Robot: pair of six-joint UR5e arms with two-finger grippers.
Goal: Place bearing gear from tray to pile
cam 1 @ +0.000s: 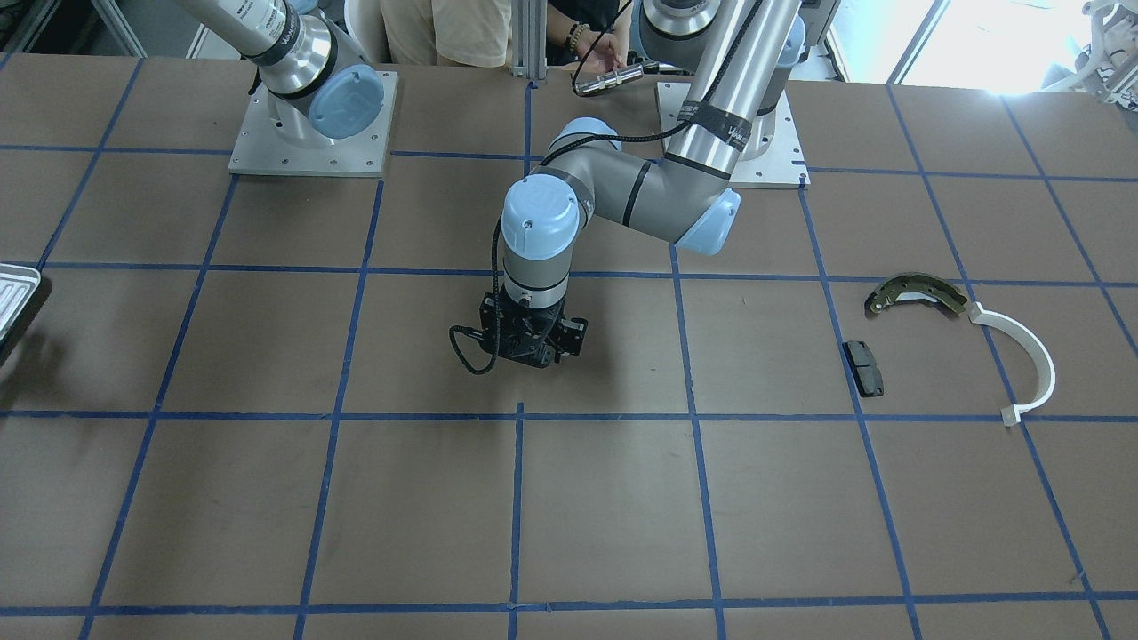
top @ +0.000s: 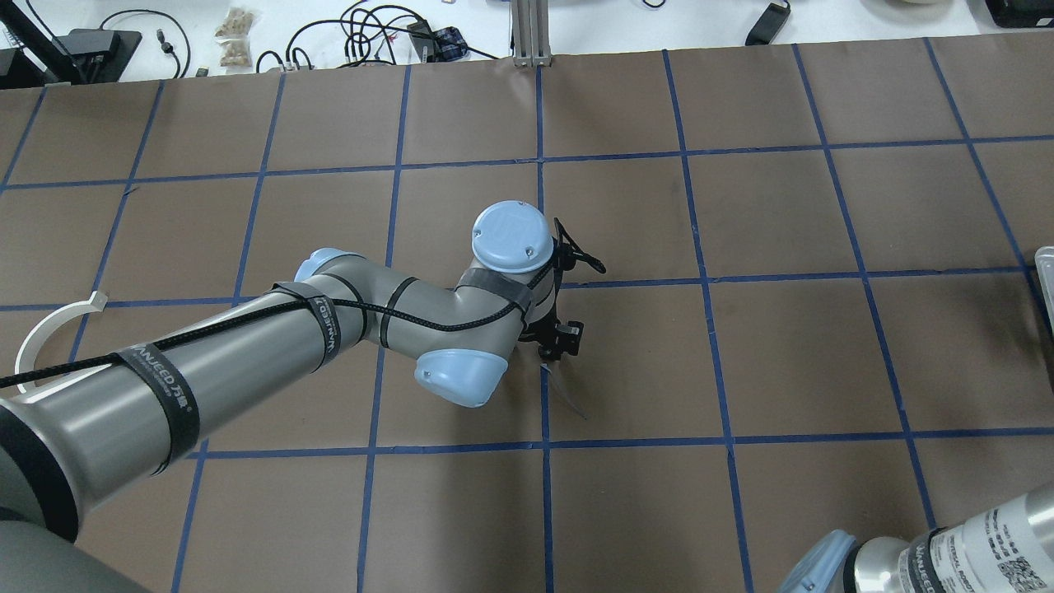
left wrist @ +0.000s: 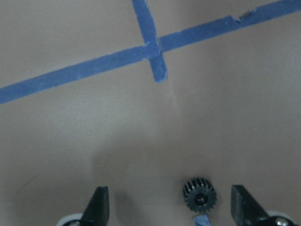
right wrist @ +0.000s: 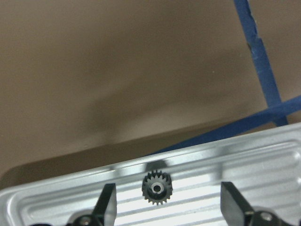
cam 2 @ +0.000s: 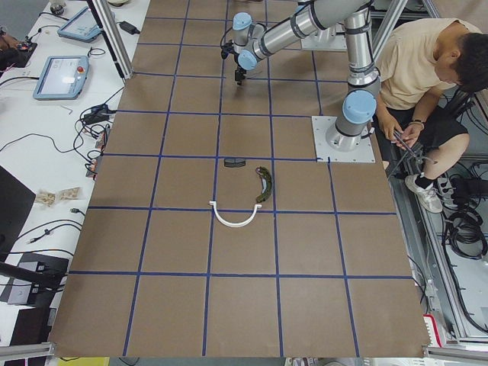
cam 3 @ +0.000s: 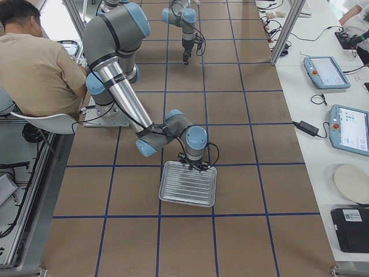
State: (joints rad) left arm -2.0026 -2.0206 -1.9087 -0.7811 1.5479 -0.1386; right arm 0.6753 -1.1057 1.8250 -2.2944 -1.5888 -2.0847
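A small black bearing gear [left wrist: 199,196] lies on the brown table between the open fingers of my left gripper [left wrist: 171,207], nearer the right finger. That gripper [cam 1: 532,356] hangs over the table's middle, far from the pile: an olive brake shoe [cam 1: 916,292], a white plastic arc [cam 1: 1031,356] and a black pad [cam 1: 863,367]. My right gripper [right wrist: 171,202] is open over the silvery ribbed tray [right wrist: 263,160], astride a second black gear [right wrist: 155,187] that lies in it. The tray also shows in the exterior right view [cam 3: 187,184].
Blue tape lines cross just ahead of the left gripper [left wrist: 155,52]. The tray's corner [cam 1: 18,293] shows at the front-facing view's left edge. A seated person [cam 3: 34,63] is behind the robot bases. Tablets and cables lie on the side bench [cam 3: 346,127].
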